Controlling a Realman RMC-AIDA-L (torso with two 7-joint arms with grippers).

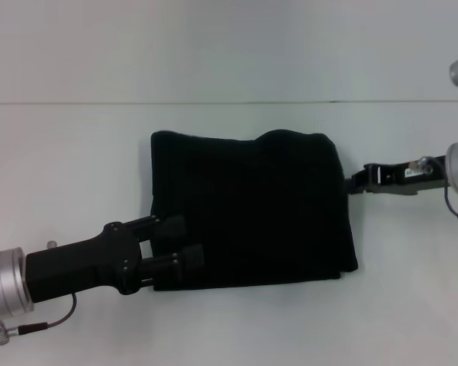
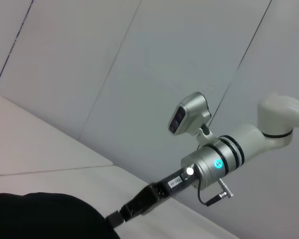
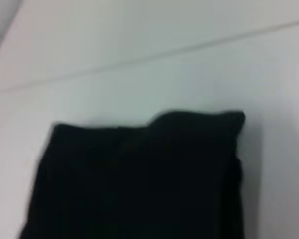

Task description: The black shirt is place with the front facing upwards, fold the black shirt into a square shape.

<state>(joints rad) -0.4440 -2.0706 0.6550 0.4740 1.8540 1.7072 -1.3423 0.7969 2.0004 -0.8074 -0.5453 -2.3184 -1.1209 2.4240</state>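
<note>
Black shirt already folded, rough square mid-counter. Left claw spread apart, fingers over near-left edge. Right claw at right edge, can't tell if clamped. You pull out sloppy, fingers likely snag hem, fold pops open.

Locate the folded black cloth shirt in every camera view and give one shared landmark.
Head view: black cloth shirt at centre, on the white table.
Left wrist view: one dark corner at the bottom left.
Right wrist view: fills the lower middle.
Shared landmark: the table's seam line.
</note>
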